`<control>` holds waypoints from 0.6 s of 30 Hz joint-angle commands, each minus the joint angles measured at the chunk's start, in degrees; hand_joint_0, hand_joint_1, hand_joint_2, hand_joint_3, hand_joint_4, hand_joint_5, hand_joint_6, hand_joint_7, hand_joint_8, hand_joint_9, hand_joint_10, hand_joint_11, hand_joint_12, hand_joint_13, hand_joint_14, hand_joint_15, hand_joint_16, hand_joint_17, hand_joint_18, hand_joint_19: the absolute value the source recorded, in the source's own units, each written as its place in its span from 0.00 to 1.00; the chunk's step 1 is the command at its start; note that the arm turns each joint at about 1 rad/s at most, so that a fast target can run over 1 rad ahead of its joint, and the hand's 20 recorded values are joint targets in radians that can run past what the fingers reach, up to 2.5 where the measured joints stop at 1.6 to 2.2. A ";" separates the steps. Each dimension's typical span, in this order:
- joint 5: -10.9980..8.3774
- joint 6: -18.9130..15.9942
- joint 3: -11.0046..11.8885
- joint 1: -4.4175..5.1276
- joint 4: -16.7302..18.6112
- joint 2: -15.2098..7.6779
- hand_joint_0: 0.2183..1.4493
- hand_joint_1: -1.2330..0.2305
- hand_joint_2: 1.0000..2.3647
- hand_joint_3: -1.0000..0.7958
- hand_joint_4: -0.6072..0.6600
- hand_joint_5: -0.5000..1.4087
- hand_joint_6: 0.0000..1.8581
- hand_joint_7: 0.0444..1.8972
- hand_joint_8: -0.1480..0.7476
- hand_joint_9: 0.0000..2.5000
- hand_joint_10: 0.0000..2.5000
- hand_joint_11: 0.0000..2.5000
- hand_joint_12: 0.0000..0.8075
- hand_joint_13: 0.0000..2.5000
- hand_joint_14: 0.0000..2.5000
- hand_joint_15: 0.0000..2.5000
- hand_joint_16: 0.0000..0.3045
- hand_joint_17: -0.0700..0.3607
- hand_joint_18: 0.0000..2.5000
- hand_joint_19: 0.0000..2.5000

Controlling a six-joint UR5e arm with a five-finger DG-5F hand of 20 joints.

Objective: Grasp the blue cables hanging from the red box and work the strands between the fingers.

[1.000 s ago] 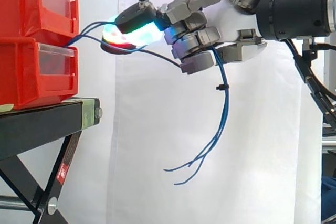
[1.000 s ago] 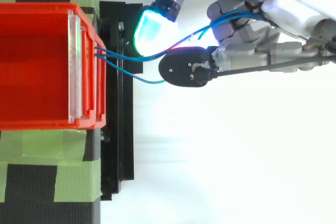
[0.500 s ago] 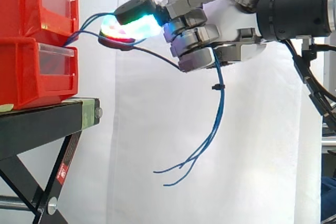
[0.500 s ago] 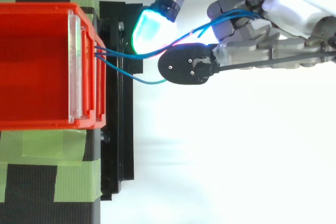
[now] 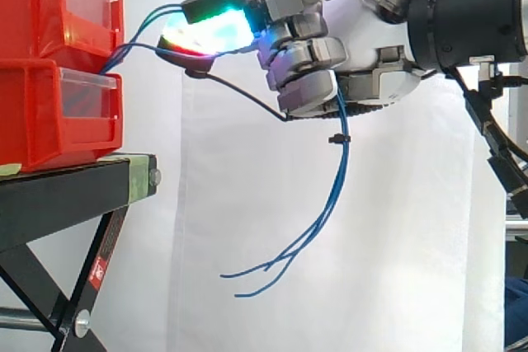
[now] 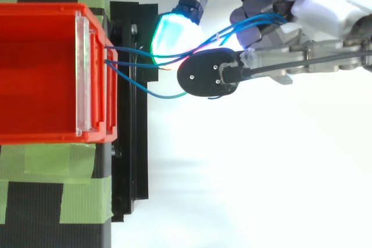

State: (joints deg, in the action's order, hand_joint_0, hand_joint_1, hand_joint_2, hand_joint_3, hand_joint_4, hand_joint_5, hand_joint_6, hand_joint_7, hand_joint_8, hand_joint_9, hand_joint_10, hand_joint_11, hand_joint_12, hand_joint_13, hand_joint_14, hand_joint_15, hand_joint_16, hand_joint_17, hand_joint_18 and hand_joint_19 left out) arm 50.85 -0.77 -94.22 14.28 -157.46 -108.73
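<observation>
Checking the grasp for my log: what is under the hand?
The blue cables drop out below the hand, a small black tie on them, and their loose ends fan out in the air, touching nothing. The curled fingers cover how the strands run inside the grasp.

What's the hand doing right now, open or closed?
Hand: closed on the blue cables. The strands run from the red box through its curled fingers, and the loose ends hang below.

The hand [image 5: 363,35] pinches the blue cables [image 5: 341,121] running from the red bins [image 5: 49,121], loose ends dangling below.
</observation>
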 commanded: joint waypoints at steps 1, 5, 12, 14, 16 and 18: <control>1.45 -2.57 0.00 0.05 -1.62 0.01 0.55 0.39 0.01 0.49 0.64 0.48 0.02 0.73 0.57 0.33 1.00 0.92 0.50 0.40 1.00 0.58 0.19 0.47 0.56 0.59; 2.77 -3.53 0.00 0.05 -2.06 0.01 0.74 0.40 0.00 0.67 0.61 0.50 0.00 0.73 0.57 0.33 1.00 0.92 0.50 0.40 1.00 0.58 0.19 0.47 0.56 0.59; 3.03 -4.06 0.00 0.05 -2.15 0.01 0.77 0.38 0.01 0.60 0.59 0.59 0.01 0.75 0.57 0.33 1.00 0.92 0.50 0.40 1.00 0.58 0.19 0.47 0.56 0.59; 3.03 -4.06 0.00 0.05 -2.15 0.01 0.66 0.37 0.01 0.60 0.62 0.57 0.01 0.71 0.57 0.33 1.00 0.92 0.50 0.40 1.00 0.58 0.19 0.47 0.56 0.59; 3.12 -4.06 0.00 0.05 -2.15 0.01 0.58 0.38 0.01 0.52 0.64 0.53 0.01 0.68 0.57 0.33 1.00 0.92 0.50 0.40 1.00 0.58 0.19 0.47 0.56 0.59; 3.12 -4.06 0.00 0.05 -2.06 -0.08 0.69 0.40 0.01 0.57 0.61 0.53 0.01 0.70 0.57 0.33 1.00 0.92 0.50 0.40 1.00 0.58 0.19 0.47 0.56 0.59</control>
State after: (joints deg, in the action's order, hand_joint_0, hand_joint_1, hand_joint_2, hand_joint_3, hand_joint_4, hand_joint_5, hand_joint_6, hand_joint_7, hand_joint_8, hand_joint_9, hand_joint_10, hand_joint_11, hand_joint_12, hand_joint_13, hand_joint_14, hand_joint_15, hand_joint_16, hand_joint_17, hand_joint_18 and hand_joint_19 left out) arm 53.93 -4.82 -94.21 14.32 -159.60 -108.74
